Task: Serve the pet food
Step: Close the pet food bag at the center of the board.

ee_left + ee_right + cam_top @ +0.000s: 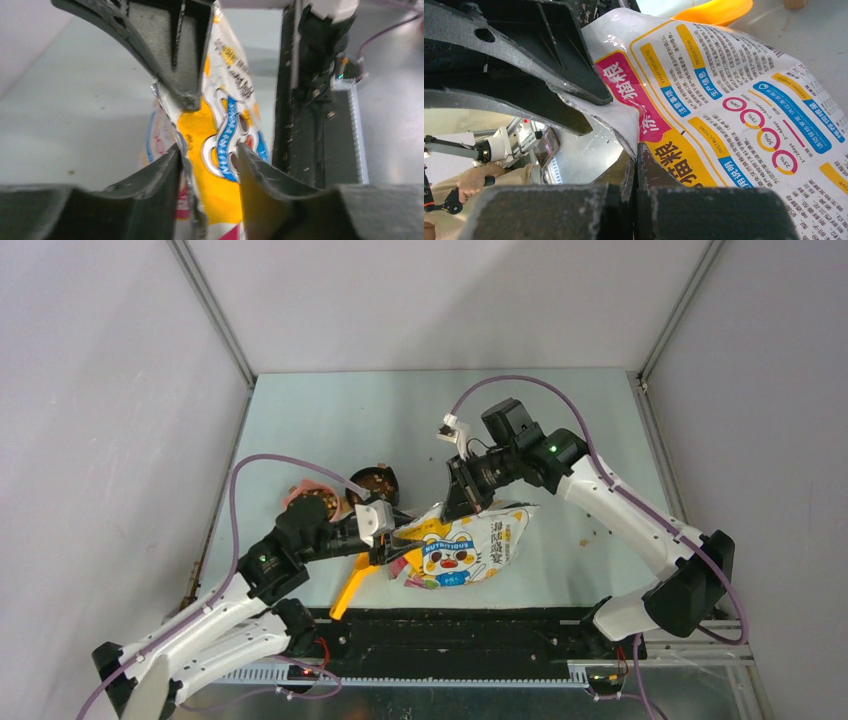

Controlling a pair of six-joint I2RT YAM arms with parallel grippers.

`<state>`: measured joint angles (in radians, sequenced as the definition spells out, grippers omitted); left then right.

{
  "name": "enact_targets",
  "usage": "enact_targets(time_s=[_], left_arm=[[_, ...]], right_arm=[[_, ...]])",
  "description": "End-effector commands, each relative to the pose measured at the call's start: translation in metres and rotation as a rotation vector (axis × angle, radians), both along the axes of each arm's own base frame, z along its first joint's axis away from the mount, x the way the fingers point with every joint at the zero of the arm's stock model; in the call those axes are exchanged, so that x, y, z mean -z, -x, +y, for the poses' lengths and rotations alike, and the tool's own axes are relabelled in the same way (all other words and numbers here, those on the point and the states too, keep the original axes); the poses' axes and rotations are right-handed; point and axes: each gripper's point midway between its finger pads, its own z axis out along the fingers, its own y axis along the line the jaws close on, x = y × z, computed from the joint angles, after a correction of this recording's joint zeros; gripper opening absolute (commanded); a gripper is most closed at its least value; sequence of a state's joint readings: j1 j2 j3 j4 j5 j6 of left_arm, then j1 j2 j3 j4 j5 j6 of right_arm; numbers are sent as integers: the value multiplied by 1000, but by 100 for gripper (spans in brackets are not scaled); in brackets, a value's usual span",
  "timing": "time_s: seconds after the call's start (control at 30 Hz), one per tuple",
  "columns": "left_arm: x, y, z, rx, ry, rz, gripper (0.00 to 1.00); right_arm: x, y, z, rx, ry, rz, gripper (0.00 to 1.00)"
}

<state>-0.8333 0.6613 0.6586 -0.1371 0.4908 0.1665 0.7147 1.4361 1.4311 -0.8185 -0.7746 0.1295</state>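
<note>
Centrally, a printed bag (470, 545) with a cartoon face is held up between the 2 arms. The right gripper (458, 508) comes down on the bag's far edge; in its wrist view its 2 fingers (659, 175) meet with no visible gap, pinching the sheet of the bag (734, 115). The left gripper (388, 543) sits at the bag's left end; in its wrist view the fingers (155, 180) stand on either side of the torn foil edge of the bag (220, 150), and it cannot be told whether they press on it. The pet food (376, 481) fills a dark bowl (392, 480) and a pink bowl (300, 492) just left of the bag, behind the left gripper. A yellow scoop (352, 588) lies near the bag's left end.
</note>
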Motion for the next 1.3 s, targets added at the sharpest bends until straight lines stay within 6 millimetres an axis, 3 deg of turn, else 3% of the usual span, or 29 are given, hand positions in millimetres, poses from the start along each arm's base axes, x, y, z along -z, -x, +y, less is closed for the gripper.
enact_targets(time_s=[0.0, 0.03, 0.1, 0.13, 0.2, 0.3, 0.33, 0.37, 0.4, 0.43, 0.5, 0.6, 0.73, 0.8, 0.97, 1.13, 1.27], left_arm=[[-24, 11, -6, 90, 51, -55, 32], [-25, 10, -7, 85, 54, -48, 8], [-26, 7, -8, 64, 60, -13, 1], [-25, 6, -7, 54, 59, 0, 0], [-22, 4, -6, 27, 59, 25, 0], [-22, 6, -3, 11, 80, 50, 0], [-25, 6, -1, 0, 96, 47, 0], [-23, 6, 0, -8, 101, 64, 0], [-25, 5, 3, -28, 113, 62, 0], [-23, 4, 4, -40, 116, 75, 0], [-23, 1, 9, -82, 134, 94, 0], [-23, 0, 13, -116, 159, 104, 0], [-18, -4, 14, -139, 147, 126, 0], [-15, -6, 13, -147, 138, 136, 0], [-11, -12, 15, -183, 121, 141, 0], [-3, -19, 22, -244, 109, 149, 0], [1, -18, 28, -265, 116, 148, 0]], right_arm=[[-51, 15, 13, -79, -154, -99, 0], [-53, 14, 13, -80, -160, -111, 0], [-56, 13, 12, -70, -169, -138, 15], [-57, 11, 8, -55, -172, -157, 33], [-66, 0, 5, -32, -234, -252, 52], [-83, -14, -15, 48, -324, -429, 68], [-76, -29, -22, 100, -338, -475, 79], [-86, -33, -35, 148, -366, -531, 85], [-74, -37, -40, 161, -369, -559, 93], [-79, -35, -52, 171, -388, -605, 94], [-61, -33, -68, 176, -377, -636, 95], [-56, -34, -87, 191, -395, -667, 95], [-49, -28, -111, 121, -457, -631, 90], [-41, -34, -121, 117, -459, -604, 86], [-26, -28, -129, 60, -453, -612, 81], [-41, -32, -138, 164, -415, -689, 81], [-49, -22, -140, 172, -410, -761, 83]])
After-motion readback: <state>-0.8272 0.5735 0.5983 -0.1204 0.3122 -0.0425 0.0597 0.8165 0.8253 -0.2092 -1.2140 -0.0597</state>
